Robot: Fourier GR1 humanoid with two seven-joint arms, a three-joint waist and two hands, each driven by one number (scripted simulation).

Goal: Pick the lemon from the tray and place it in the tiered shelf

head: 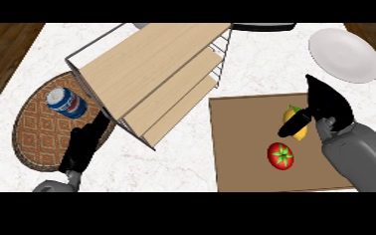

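Right hand (325, 104) over the tray (235, 144), thumb across the lemon (294, 124): not closed around it. Lemon sits on the tray's right part, partly hidden by the hand; long axis roughly top to bottom in view, slightly tilted. One lemon, one tomato (280, 155) just below it. Left hand (84, 147) rests open, low left, over a woven mat (37, 124) holding one can (66, 103). One tiered shelf (158, 74) centre. One white plate (341, 55), top right, cut off by the edge.
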